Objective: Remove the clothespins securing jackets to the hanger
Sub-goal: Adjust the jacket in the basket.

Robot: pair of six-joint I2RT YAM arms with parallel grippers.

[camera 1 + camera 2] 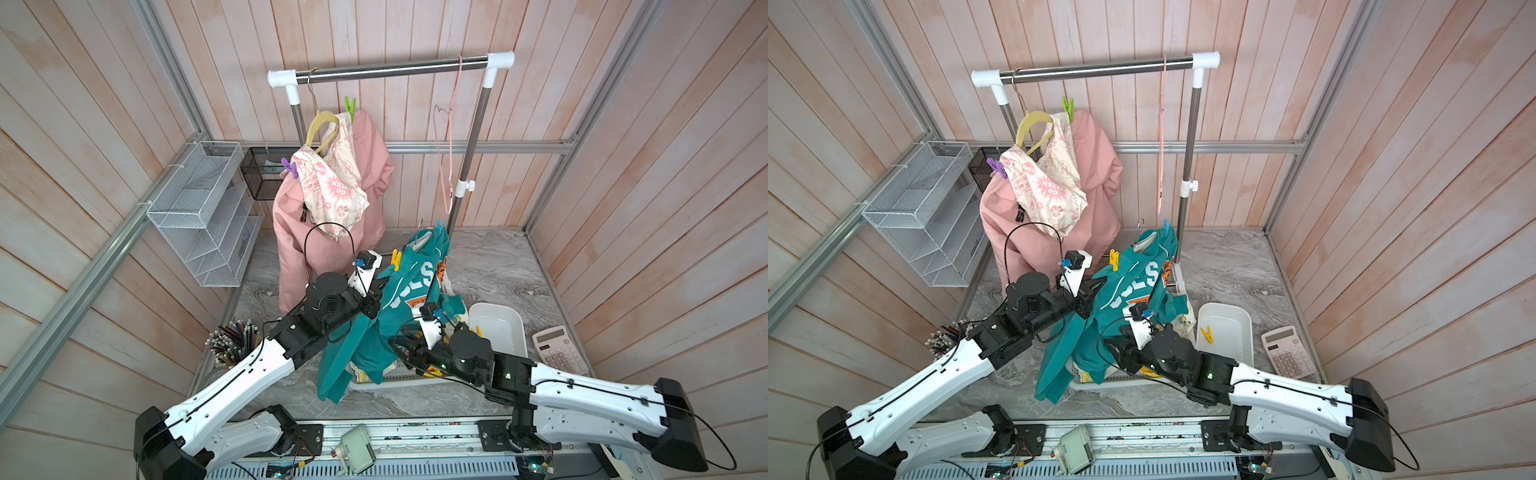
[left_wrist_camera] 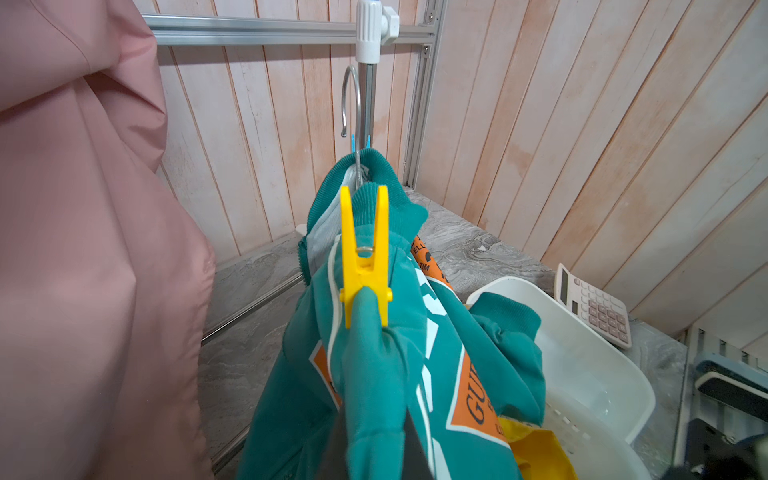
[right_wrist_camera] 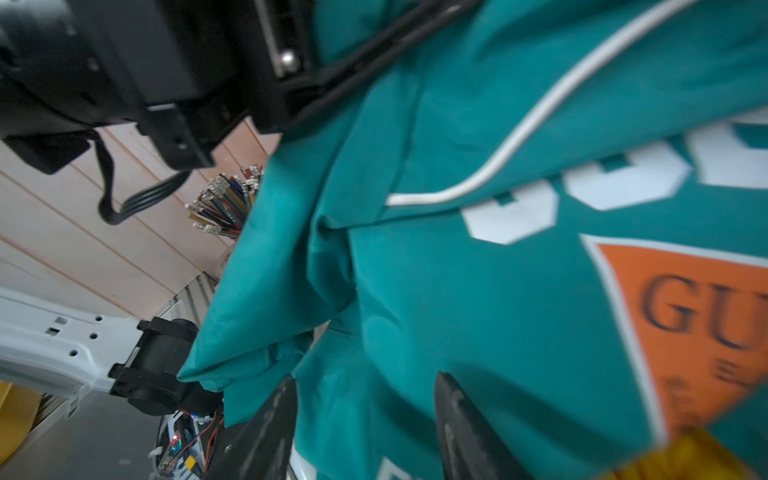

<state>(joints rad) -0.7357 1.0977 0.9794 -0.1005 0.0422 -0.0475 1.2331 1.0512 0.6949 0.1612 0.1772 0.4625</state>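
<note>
The teal jacket (image 1: pixel 409 291) hangs on a hook-topped hanger (image 2: pixel 351 99) held off the rail. A yellow clothespin (image 2: pixel 365 257) pinches its near shoulder and a blue clothespin (image 1: pixel 439 226) its far one. My left gripper (image 2: pixel 376 440) is shut on a fold of teal fabric just below the yellow pin. The jaws of my right gripper (image 3: pixel 365 399) stand open against the jacket's front, with cloth between the fingertips (image 3: pixel 461 415). The pink jacket (image 1: pixel 332 232) hangs on the rail from a beige hanger (image 1: pixel 320 124), with a green clothespin (image 1: pixel 350 107) and a purple clothespin (image 1: pixel 289 167).
A white bin (image 1: pixel 1225 316) holds a loose yellow clothespin (image 1: pixel 1206 333), with a calculator (image 1: pixel 1287 351) beside it. Yellow cloth (image 2: pixel 536 449) lies in a basket under the teal jacket. A pencil cup (image 1: pixel 232 343) and wire rack (image 1: pixel 208 216) stand at the left. An empty pink hanger (image 1: pixel 446 166) hangs on the rail (image 1: pixel 390 68).
</note>
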